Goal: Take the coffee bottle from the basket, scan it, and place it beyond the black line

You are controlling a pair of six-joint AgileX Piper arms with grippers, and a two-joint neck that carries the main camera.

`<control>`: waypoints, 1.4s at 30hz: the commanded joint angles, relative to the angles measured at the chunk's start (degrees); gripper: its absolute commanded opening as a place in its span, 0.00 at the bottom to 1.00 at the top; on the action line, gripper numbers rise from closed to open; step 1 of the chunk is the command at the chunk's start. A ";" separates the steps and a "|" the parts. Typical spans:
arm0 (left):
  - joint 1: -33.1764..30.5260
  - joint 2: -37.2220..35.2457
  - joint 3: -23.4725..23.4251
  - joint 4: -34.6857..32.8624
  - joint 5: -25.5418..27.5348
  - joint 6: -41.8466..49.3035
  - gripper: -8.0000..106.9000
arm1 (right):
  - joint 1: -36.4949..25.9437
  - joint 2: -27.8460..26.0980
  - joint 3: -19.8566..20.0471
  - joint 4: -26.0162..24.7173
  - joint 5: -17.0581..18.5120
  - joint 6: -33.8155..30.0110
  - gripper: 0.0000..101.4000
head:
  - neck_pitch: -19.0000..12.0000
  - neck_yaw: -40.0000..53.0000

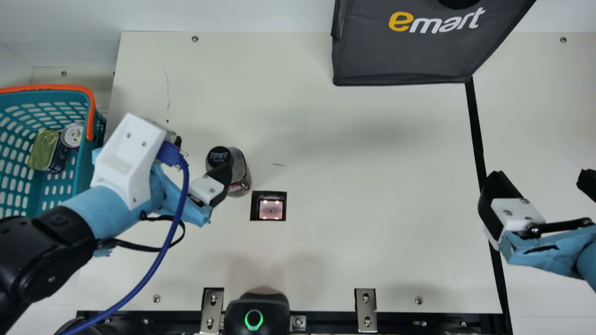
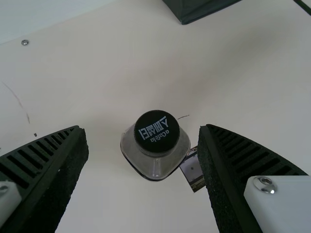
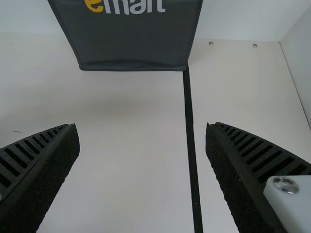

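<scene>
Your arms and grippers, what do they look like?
My left arm is black and light blue, with a boxy white housing, a thick blue cable and a thinner black cable. The right arm shows the same light blue. The left gripper and right gripper both have black ribbed fingers with white mounts.

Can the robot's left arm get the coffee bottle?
Probably yes. The left gripper is open close to the coffee bottle, and I see nothing between its fingers and the bottle to block it.
</scene>
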 commanded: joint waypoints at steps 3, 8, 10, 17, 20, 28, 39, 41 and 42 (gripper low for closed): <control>-0.87 0.39 0.43 1.01 -0.62 -1.38 0.85 | 0.00 0.00 0.00 0.00 0.00 0.00 0.90 | -1.57 0.09; -2.00 1.22 0.68 2.06 -1.34 -3.52 0.85 | 0.00 0.00 0.00 0.00 0.00 0.00 0.90 | -1.57 0.09; -2.26 1.62 0.73 2.47 -1.61 -4.33 0.85 | 0.00 0.00 0.00 0.00 0.00 0.00 0.90 | -1.57 0.09; -2.48 3.06 0.75 4.41 -2.01 -7.89 0.85 | 0.00 0.00 0.00 0.00 0.00 0.00 0.90 | -1.57 0.09; -2.58 3.63 0.72 5.47 -2.03 -9.84 0.85 | 0.00 0.00 0.00 0.00 0.00 0.00 0.90 | -1.57 0.09; -3.33 5.04 0.43 7.62 -2.28 -14.16 0.85 | 0.00 0.00 0.00 0.00 0.00 0.00 0.90 | -1.57 0.09; -6.11 6.06 -0.58 9.56 -1.85 -18.93 0.85 | 0.00 0.00 0.00 0.00 0.00 0.00 0.90 | -1.57 0.09; -6.53 6.20 -0.56 9.92 -1.85 -19.56 0.85 | 0.00 0.00 0.00 0.00 0.00 0.00 0.90 | -1.57 0.09; -6.75 6.27 -0.53 10.13 -1.86 -19.89 0.85 | 0.00 0.00 0.00 0.00 0.00 0.00 0.90 | -1.57 0.09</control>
